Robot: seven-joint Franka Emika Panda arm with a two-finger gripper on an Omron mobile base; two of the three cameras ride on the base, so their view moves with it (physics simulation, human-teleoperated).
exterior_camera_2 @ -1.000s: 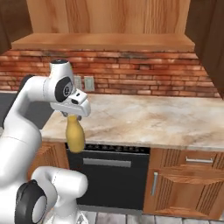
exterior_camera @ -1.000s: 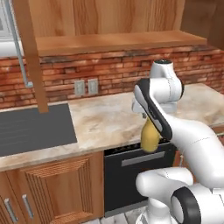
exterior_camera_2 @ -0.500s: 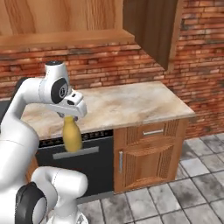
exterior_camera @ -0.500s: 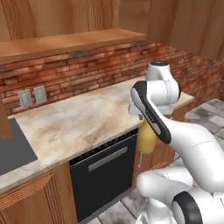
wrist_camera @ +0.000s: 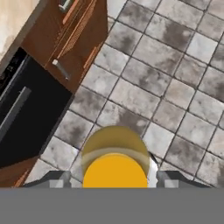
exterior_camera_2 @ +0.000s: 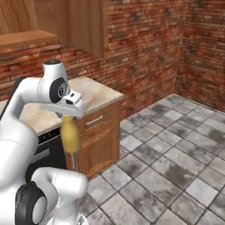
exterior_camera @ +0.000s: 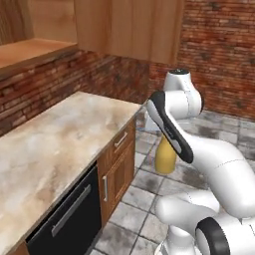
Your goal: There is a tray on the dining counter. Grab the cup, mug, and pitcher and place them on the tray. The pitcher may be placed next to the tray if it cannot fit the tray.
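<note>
Left base view shows the white arm bent over in front of the marble-topped table [exterior_camera: 60,144], with the pitcher [exterior_camera: 166,158] hanging from the gripper [exterior_camera: 164,142] off the end of that table, above the grey tiled floor [exterior_camera: 149,209]. Only the mustard-yellow body of the pitcher is visible there; its neck and the gripper fingers are hidden behind the arm's forearm. The pitcher hangs upright, lower than the table top and clear of the wooden cabinet [exterior_camera: 117,169] under the table, just beyond the cabinet's end.

From the right base view the gripper [exterior_camera_2: 68,118] sits under the white hand block, closed on the paler neck of the pitcher [exterior_camera_2: 70,137]. The pitcher's rounded body hangs straight down in front of the table's wooden cabinet [exterior_camera_2: 99,140] and beside the black dishwasher front [exterior_camera_2: 44,151] set under the table [exterior_camera_2: 94,94]. A red brick wall [exterior_camera_2: 145,48] runs behind the table and round the corner of the room.

Hand view looks straight down the pitcher [wrist_camera: 115,162]: its yellow top lies between the two finger tips [wrist_camera: 57,178], which stand apart from its sides. Below it lies the tiled floor [wrist_camera: 175,70], with the cabinet [wrist_camera: 70,35] and dishwasher front [wrist_camera: 22,122] of the table off to the upper left.
</note>
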